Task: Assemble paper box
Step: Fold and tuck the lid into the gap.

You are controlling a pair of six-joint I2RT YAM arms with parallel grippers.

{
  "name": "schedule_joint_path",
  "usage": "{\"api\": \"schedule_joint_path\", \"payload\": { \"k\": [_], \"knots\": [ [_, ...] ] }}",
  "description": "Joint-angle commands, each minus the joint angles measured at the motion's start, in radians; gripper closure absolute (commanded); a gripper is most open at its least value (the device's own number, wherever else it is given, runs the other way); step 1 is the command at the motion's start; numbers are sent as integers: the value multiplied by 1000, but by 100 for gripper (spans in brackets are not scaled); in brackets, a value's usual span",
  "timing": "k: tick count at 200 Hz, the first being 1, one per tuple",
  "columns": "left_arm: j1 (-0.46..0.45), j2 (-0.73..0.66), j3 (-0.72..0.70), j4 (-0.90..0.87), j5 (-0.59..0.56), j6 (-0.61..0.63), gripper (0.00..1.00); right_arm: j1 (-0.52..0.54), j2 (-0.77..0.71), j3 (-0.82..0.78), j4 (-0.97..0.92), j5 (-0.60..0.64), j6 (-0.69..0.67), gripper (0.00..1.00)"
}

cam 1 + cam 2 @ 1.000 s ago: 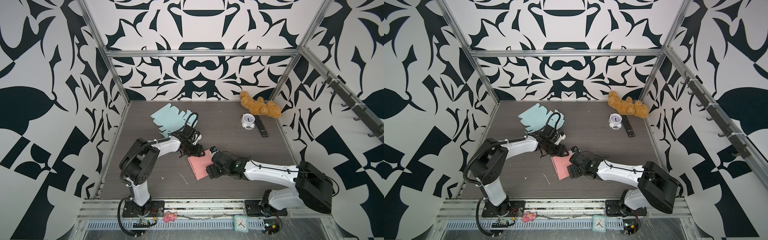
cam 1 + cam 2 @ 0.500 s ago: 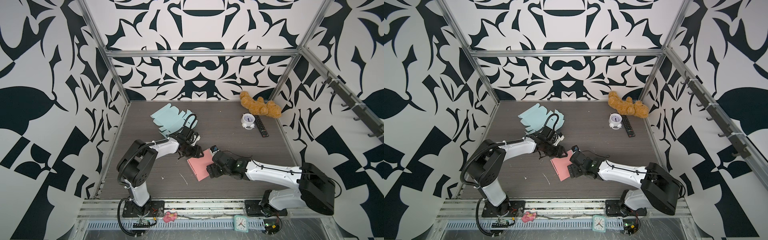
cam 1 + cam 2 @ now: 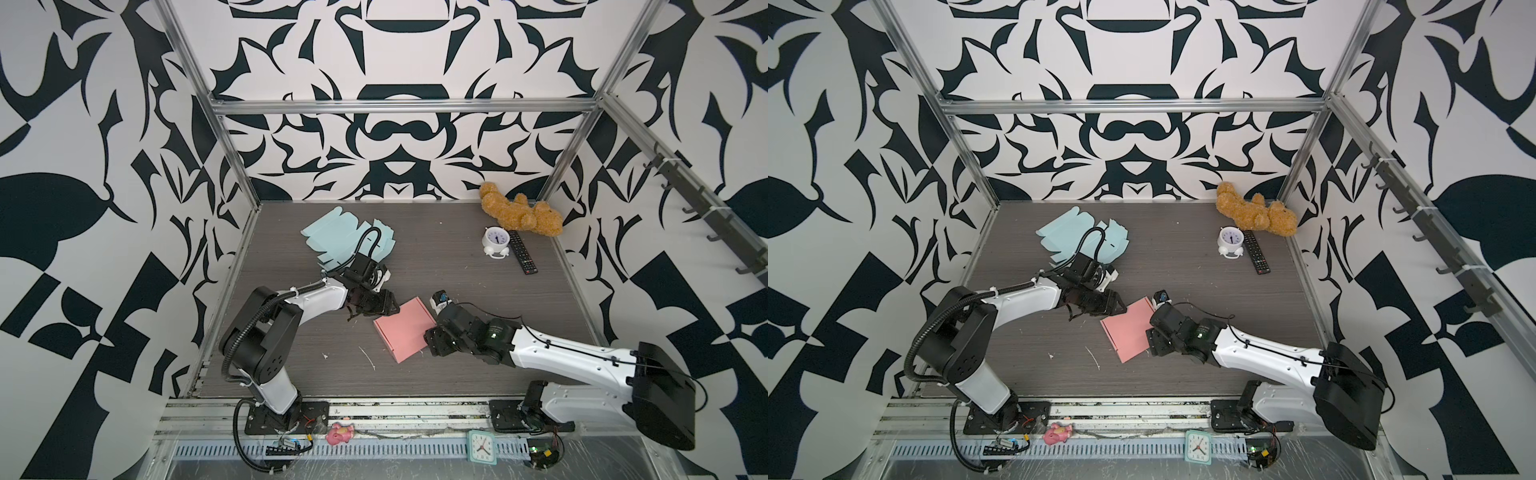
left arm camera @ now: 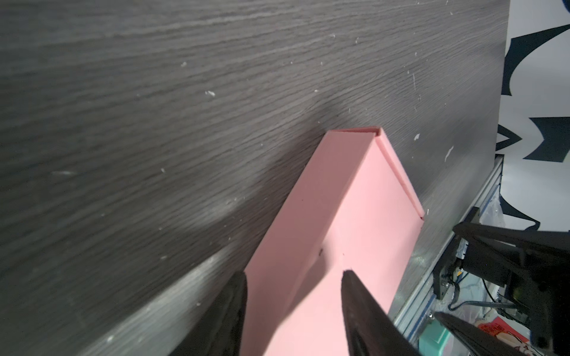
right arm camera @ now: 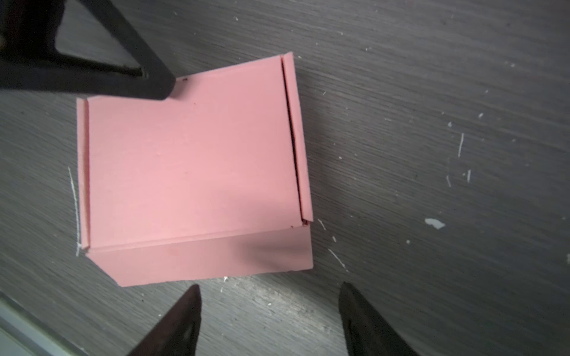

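- Pink box (image 3: 403, 332) is closed and lies flat on the worktop (image 3: 457, 257), mid-field, between the two arms. It is near square in plan, and no marked long axis is made out.
- Left fingers (image 4: 228, 314) are set at the box's far-left corner, part spread. They straddle the edge where side wall meets lid, with one tip on the lid. Whether the edge is pinched or only rested on cannot be told.
- Right fingers (image 5: 185, 314) are spread with nothing between them. The tips are just short of the near wall and clear of it.
- That wall lies square across the line of the right fingers and is wider than their gap. A straddle is judged unlikely, a push or a press on the lid more likely.
- Side flap (image 5: 297, 138), at the lid end farther from the left fingers, stands slightly proud, with a dark slit along it. Seating it is judged the remaining work, and the right arm is the nearer one.
- Bare worktop is seen all round the box.
- Blue blanks (image 3: 328, 232) lie behind the left arm. Teddy (image 3: 519, 212), clock (image 3: 495, 241) and remote (image 3: 523, 251) are in the far right corner, well apart.
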Motion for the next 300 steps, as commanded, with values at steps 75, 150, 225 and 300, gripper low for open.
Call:
{"api": "schedule_joint_path", "payload": {
  "k": [75, 150, 225, 300],
  "knots": [
    [3, -87, -79, 15, 51, -30, 48, -1, 89, -8, 56, -29, 9, 56],
    [-27, -116, -137, 46, 64, -65, 48, -1, 174, 16, 114, -40, -9, 61],
    [-54, -110, -164, 98, 76, -106, 48, -1, 248, 51, 163, -55, -24, 62],
    [-77, -93, -181, 142, 107, -135, 49, 0, 292, 117, 187, -63, -47, 62]
  ]
}}
